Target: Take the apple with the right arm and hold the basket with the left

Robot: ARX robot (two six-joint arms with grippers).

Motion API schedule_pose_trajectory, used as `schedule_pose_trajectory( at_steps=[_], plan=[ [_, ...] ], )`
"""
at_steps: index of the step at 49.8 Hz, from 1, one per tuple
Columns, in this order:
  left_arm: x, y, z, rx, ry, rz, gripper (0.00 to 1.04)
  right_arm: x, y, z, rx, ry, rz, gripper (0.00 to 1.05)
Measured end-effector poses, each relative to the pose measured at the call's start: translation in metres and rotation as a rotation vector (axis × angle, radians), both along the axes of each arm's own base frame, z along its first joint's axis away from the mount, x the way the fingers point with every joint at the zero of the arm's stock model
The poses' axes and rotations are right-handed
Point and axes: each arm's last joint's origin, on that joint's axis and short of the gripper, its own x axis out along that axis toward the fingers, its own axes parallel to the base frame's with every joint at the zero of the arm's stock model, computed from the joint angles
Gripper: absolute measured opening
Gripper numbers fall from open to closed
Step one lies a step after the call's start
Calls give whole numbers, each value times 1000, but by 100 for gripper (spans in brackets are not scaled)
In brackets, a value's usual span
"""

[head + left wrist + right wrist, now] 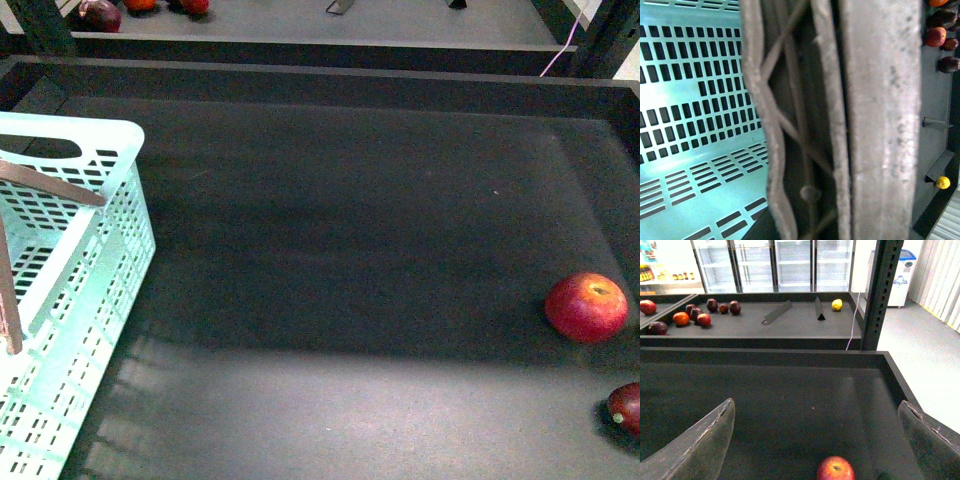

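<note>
Front view puts the basket (100, 250) at far left, where we cannot tell whether our left hand (810, 125) grips it, and the apple (586, 306) at lower right on the table (350, 300), near a dark fruit (627, 407) that our wide-spread right hand (815, 405) could knock or grab by mistake.

The right gripper (816, 405) has its fingers (700, 440) spread wide, at the frame's lower left and lower right. In the left wrist view the basket's handle fills mid-frame, blurred grey, the left gripper's spread unclear.
</note>
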Motion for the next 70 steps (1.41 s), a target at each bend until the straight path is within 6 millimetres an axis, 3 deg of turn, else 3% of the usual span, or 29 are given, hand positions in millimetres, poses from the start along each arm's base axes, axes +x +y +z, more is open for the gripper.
schedule_pose_trajectory(
  at_steps=[11, 24, 38, 49, 59, 70],
  plan=[
    [-9, -19, 15, 30, -4, -62, 16, 0, 0, 0, 0, 0, 0, 96],
    [-16, -66, 52, 49, -94, -229, 16, 0, 0, 0, 0, 0, 0, 96],
    [1, -133, 93, 93, -206, -472, 16, 0, 0, 0, 0, 0, 0, 96],
    [13, -186, 104, 97, -218, -614, 16, 0, 0, 0, 0, 0, 0, 96],
    [-5, -233, 117, 107, -239, -733, 16, 0, 0, 0, 0, 0, 0, 96],
    [-32, -268, 122, 103, -258, -851, 16, 0, 0, 0, 0, 0, 0, 96]
  ],
)
